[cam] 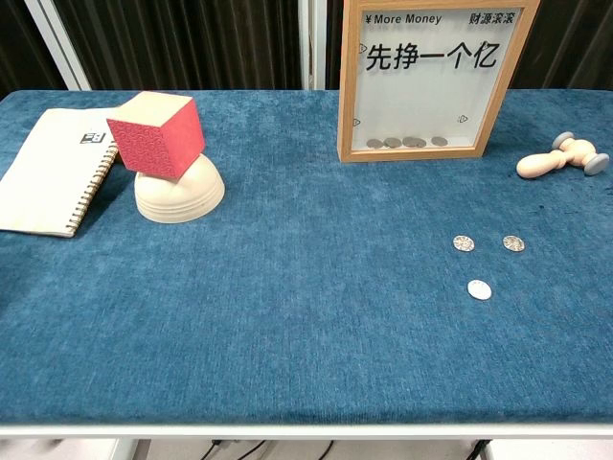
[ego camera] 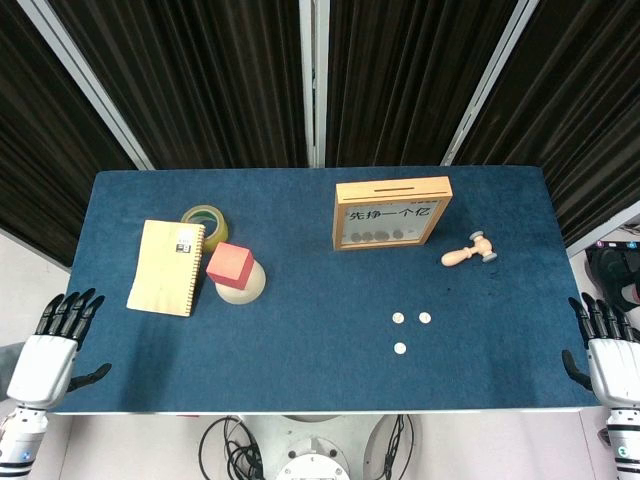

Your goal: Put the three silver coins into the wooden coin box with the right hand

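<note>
Three round silver coins (cam: 487, 259) on napped blue cloth (cam: 306, 326), glass-fronted wooden coin box (cam: 431, 81) upright, right robot hand (ego camera: 612, 355) splayed, empty

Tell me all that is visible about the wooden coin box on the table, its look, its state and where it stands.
The wooden coin box is a light wood frame with a clear front pane printed with black Chinese characters and "More Money". A slot runs along its top edge, seen in the head view. It stands upright on the blue cloth table, at the far side, right of centre. Several coins already lie in a row at its bottom behind the pane. Nothing touches it but the table; the small wooden mallet lies apart to its right.
</note>
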You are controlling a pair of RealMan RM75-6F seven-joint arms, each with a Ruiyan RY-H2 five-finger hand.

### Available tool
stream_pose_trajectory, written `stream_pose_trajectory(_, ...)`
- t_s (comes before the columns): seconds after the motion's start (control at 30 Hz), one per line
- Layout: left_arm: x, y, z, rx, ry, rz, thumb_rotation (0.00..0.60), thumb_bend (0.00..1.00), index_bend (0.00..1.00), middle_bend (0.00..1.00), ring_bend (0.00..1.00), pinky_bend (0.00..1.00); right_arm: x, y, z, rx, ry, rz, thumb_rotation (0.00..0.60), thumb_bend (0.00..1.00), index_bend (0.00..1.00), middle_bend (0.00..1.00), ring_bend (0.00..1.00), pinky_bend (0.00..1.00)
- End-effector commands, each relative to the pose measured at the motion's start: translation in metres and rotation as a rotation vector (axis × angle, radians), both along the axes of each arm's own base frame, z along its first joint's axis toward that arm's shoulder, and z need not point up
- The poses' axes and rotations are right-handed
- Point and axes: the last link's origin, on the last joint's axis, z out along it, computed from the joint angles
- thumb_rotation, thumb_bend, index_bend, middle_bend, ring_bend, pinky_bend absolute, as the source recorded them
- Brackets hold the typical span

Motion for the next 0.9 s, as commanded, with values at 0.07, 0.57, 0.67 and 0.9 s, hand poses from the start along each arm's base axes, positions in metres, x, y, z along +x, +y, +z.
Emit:
stream_pose_trajectory(0.07, 0.000, 0.000, -0.001, -0.002, 0.001, 0.001, 0.600, 0.04, 0.02, 0.00, 0.00, 0.00, 0.000, 0.000, 0.000, 0.001, -0.001, 0.000, 0.600, 0.33, 0.00, 0.00, 0.00, 0.00)
stream_pose_trajectory(0.57, 0.001, 0.002, -0.003, -0.006, -0.001, 0.006, 0.600, 0.04, 0.02, 0.00, 0.00, 0.00, 0.024, -0.009, -0.018, 0.134, 0.032, 0.140, 0.600, 0.33, 0.00, 0.00, 0.00, 0.00)
stream_pose_trajectory(0.67, 0.001, 0.004, -0.004, -0.007, -0.001, 0.005, 0.600, 0.04, 0.02, 0.00, 0.00, 0.00, 0.036, -0.012, -0.032, 0.206, 0.007, 0.188, 0.600, 0.33, 0.00, 0.00, 0.00, 0.00)
stream_pose_trajectory(0.9, 0.000, 0.003, -0.007, -0.010, 0.004, 0.009, 0.600, 0.04, 0.02, 0.00, 0.00, 0.00, 0.067, -0.026, -0.072, 0.348, 0.037, 0.333, 0.600, 0.33, 0.00, 0.00, 0.00, 0.00)
